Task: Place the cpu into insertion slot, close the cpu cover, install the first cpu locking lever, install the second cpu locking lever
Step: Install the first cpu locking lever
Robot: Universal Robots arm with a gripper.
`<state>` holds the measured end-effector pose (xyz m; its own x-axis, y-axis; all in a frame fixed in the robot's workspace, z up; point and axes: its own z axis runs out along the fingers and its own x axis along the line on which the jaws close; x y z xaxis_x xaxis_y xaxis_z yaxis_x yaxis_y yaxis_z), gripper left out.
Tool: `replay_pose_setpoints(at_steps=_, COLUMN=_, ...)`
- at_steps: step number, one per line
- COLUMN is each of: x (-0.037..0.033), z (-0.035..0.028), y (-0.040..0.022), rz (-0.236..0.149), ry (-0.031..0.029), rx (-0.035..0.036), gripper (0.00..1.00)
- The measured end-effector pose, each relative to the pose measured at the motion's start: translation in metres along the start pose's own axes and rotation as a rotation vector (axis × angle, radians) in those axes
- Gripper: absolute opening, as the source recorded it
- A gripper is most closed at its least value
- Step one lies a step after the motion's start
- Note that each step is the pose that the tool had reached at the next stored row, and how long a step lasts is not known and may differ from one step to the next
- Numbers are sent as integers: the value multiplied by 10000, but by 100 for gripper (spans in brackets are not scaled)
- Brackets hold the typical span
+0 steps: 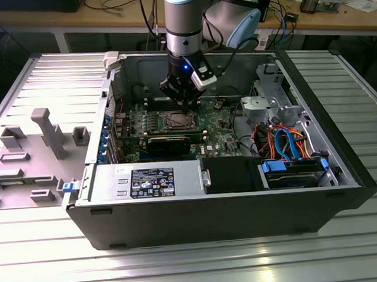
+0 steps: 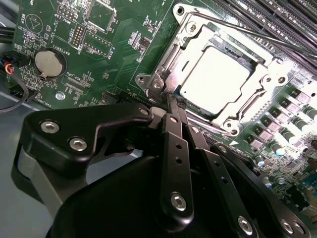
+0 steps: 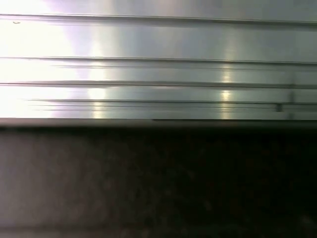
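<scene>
The cpu [image 2: 213, 79], a silver-grey square, lies in the insertion slot [image 1: 175, 121] on the green motherboard. The cpu cover [image 2: 198, 35] is folded down around it, so the chip's top shows through the window. One thin wire locking lever [image 2: 257, 32] runs along one side of the socket. Another locking lever [image 2: 210, 125] lies along the opposite side, close to my fingers. My gripper [image 2: 170, 103] is shut, its black fingertips pressed together at the socket's corner by that lever's end. In the exterior view the gripper [image 1: 188, 107] hangs just over the socket's edge.
A long black expansion card [image 1: 169, 142] lies in front of the socket, and memory slots [image 2: 277, 15] run beside it. A coin battery [image 2: 49, 63] sits on the board. Drive cage and coloured cables [image 1: 290, 142] fill the exterior view's right. The case walls [image 1: 211, 215] enclose the work area.
</scene>
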<state>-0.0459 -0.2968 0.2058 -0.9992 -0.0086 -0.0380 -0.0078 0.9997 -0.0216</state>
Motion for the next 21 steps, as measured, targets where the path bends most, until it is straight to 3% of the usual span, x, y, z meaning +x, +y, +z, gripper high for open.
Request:
replay_pose_setpoints(at_steps=8, x=1, z=20, y=1, rz=-6, ry=1, rx=172, gripper=11)
replay_pose_setpoints(at_steps=12, x=0, z=28, y=0, rz=-6, ry=3, rx=185, gripper=11)
replay_pose_setpoints(at_steps=13, x=0, z=28, y=0, rz=-6, ry=2, rx=159, gripper=11)
replay_pose_setpoints(at_steps=16, x=-1, z=29, y=1, rz=2, ry=4, rx=-47, gripper=11)
replay_pose_setpoints(at_steps=21, x=-2, z=30, y=1, rz=8, ry=2, rx=-211, gripper=11)
